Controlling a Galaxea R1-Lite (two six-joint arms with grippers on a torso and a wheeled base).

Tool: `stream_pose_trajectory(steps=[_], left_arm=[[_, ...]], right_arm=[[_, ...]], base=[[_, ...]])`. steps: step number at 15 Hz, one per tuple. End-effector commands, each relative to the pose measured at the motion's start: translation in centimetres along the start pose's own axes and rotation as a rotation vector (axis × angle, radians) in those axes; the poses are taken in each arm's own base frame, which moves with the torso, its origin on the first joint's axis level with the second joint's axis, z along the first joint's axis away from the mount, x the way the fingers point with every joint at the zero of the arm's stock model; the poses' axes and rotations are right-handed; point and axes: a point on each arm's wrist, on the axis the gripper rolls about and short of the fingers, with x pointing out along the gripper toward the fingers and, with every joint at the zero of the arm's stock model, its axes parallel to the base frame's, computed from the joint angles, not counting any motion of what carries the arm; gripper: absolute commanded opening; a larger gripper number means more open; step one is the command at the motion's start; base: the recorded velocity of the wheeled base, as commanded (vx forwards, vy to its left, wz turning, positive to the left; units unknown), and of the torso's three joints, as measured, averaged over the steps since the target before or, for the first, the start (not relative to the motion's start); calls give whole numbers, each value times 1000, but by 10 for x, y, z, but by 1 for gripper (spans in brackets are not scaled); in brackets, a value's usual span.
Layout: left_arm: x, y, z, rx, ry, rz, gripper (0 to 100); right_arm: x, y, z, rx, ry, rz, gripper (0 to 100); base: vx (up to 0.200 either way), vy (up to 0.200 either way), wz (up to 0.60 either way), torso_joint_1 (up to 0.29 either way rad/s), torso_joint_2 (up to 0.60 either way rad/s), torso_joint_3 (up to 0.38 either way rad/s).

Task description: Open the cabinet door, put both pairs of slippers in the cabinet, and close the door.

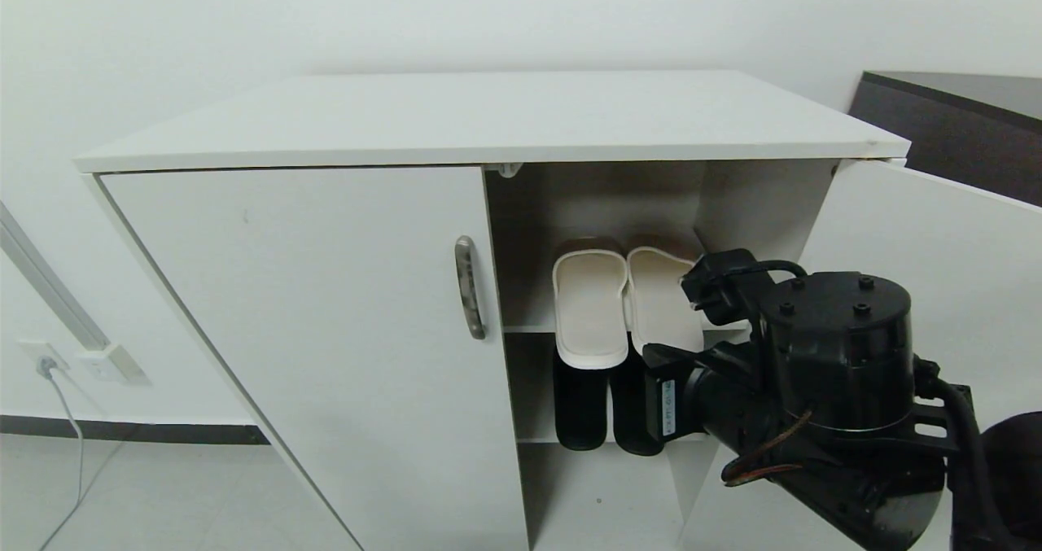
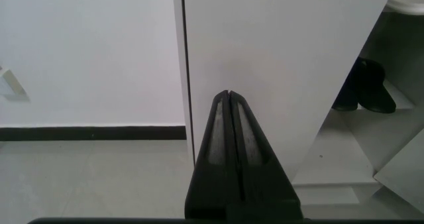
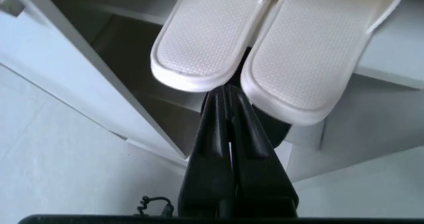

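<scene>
Facing the shut left door [image 1: 309,331] of the cabinet [image 1: 488,120], the left gripper [image 2: 228,99] has its fingers pressed together, empty. Past the door's handle [image 1: 469,288], the white slippers [image 1: 590,307] lie side by side on the middle shelf, long axes running front to back, heels overhanging toward the robot. The black slippers [image 1: 580,404] sit likewise on the shelf below. The right gripper [image 3: 227,95], fingers together and holding nothing, is just under the white heels. The right arm [image 1: 830,356] partly blocks the opening beside the open right door [image 1: 936,225].
</scene>
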Motion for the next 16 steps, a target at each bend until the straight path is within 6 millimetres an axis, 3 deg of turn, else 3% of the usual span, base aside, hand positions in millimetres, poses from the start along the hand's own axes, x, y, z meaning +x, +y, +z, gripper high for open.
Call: stream_pose_trajectory(steps=[1,9,16], left_arm=[[0,0,0,0,1,0,0],[0,0,0,0,1,-1,0],[0,0,0,1,1,-1,0]], right_arm=[[1,1,-3,-5,8,2,0],[7,4,-10,-17,30,-2,0],[7,4,-11,-22,33,-6,0]], base=[[0,0,0,0,0,0],[0,0,0,0,0,0],[-200,0,0,2,-1,0]])
